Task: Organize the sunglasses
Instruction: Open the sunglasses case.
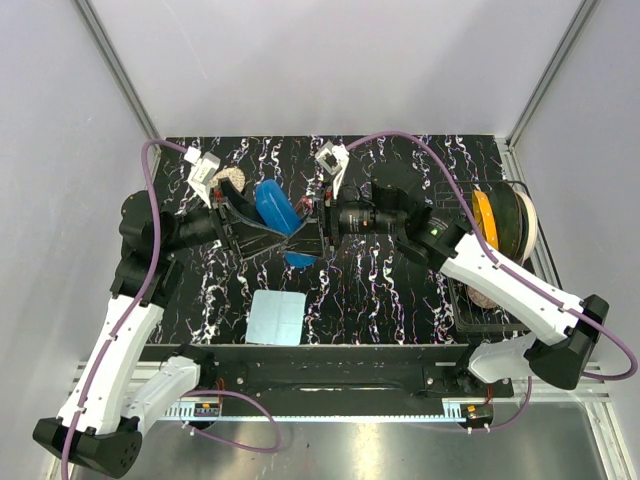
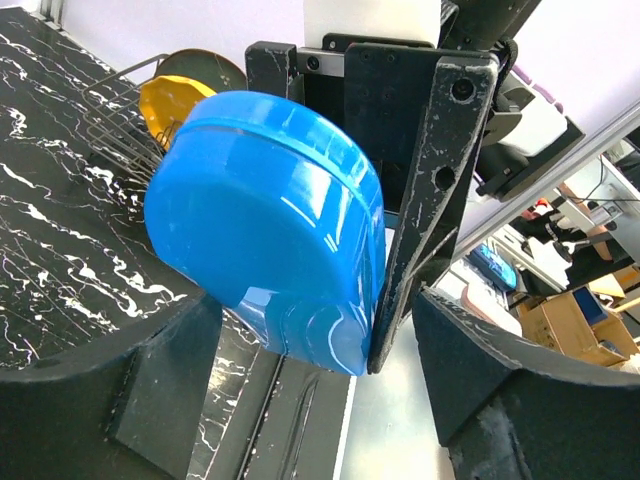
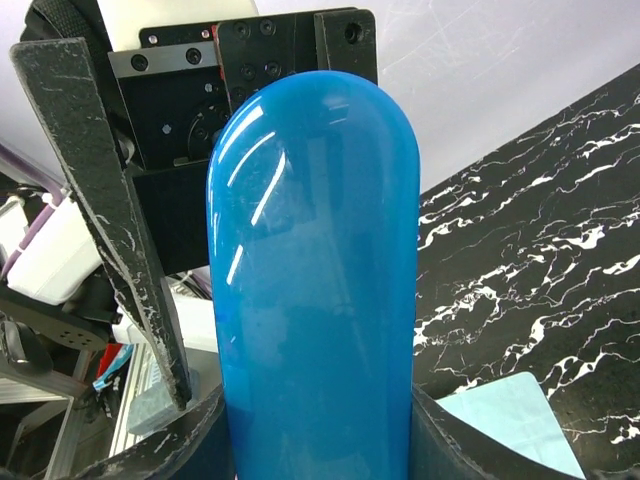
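Pale blue cloth (image 1: 275, 317) lies flat on the black marbled bench (image 1: 380, 290), nearest the arm bases, with nothing touching it. Past it, mid-bench, the glossy blue hard case (image 1: 272, 208) sits between the two wrists, which face each other. The right fingers (image 3: 440, 455) are closed on it, one hugging each long side near one end. The left fingers (image 2: 100, 390) stand wide. In the right wrist view one of them is plainly clear of the shell, so I read that pair as open, not gripping. Whether the case clears the bench I cannot tell.

The sunglasses show only in part, on the bench just behind the blue case. The case's halves look shut along their seam. The sunglasses lie outside the right fingers, and the fingers touch only the case.

As I judge it, the shell is rigid and will take a firm squeeze. Its gloss makes it slippery, though, and held near one end it could swivel or slide. A grip across the middle of the long sides would be safer. Sunglasses themselves are light and fragile, with lenses that scratch, so they want holding by the bridge or a temple.

Farther off to the right, a wire rack (image 1: 490, 326) holds a yellow-orange disc (image 1: 484, 222).
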Action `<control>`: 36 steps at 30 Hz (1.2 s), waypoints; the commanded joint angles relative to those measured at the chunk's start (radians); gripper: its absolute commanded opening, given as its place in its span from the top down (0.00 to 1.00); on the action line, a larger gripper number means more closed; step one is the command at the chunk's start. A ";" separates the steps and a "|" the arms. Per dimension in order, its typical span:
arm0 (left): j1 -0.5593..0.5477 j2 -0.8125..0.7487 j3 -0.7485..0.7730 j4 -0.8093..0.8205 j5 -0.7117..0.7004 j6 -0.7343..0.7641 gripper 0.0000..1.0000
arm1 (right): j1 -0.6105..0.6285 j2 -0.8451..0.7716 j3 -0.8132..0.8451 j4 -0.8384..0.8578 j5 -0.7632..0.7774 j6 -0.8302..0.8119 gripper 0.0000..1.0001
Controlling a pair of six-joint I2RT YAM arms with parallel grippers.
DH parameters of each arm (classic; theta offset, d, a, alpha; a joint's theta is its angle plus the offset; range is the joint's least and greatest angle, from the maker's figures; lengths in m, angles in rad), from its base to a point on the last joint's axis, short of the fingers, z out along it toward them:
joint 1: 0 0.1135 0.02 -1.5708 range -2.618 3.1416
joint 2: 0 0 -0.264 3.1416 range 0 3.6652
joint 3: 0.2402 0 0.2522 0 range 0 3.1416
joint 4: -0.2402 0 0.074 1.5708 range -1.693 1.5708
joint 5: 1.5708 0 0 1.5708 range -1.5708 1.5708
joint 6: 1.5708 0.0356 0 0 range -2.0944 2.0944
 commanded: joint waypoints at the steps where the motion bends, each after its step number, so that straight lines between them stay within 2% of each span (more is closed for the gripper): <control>1: -0.008 -0.009 0.023 0.012 0.088 0.043 0.20 | 0.003 0.005 0.019 0.003 0.043 -0.042 1.00; 4: -0.005 -0.009 0.030 -0.023 0.072 0.069 0.22 | 0.003 0.005 0.021 0.000 0.049 -0.045 1.00; 7: 0.003 -0.008 0.038 -0.062 0.059 0.092 0.33 | 0.003 0.000 0.015 0.000 0.049 -0.050 1.00; 9: 0.012 -0.008 0.035 -0.065 0.062 0.094 0.48 | 0.003 -0.003 0.010 -0.003 0.047 -0.053 1.00; 12: 0.029 -0.008 0.032 -0.050 0.072 0.077 0.48 | 0.005 -0.009 0.001 -0.002 0.041 -0.057 1.00; 15: 0.044 -0.014 0.020 0.001 0.095 0.039 0.43 | 0.003 -0.010 -0.008 0.000 0.040 -0.062 1.00; 18: 0.044 -0.014 0.009 0.052 0.102 0.000 0.44 | 0.003 -0.010 -0.010 0.000 0.035 -0.060 1.00; 22: 0.044 -0.014 0.004 0.056 0.104 -0.003 0.72 | 0.002 -0.015 -0.010 0.001 0.032 -0.062 1.00; 24: 0.046 -0.014 0.004 0.043 0.102 0.011 0.81 | 0.002 -0.022 -0.008 0.003 0.029 -0.059 1.00; 25: 0.046 -0.014 0.010 0.030 0.101 0.020 0.89 | 0.002 -0.026 -0.010 0.005 0.026 -0.059 1.00; 28: 0.051 -0.015 0.015 -0.017 0.098 0.058 0.99 | 0.000 -0.044 -0.015 0.023 0.006 -0.048 1.00; 36: 0.064 -0.012 -0.005 -0.013 0.114 0.080 1.00 | -0.009 -0.104 -0.042 0.098 -0.081 0.022 1.00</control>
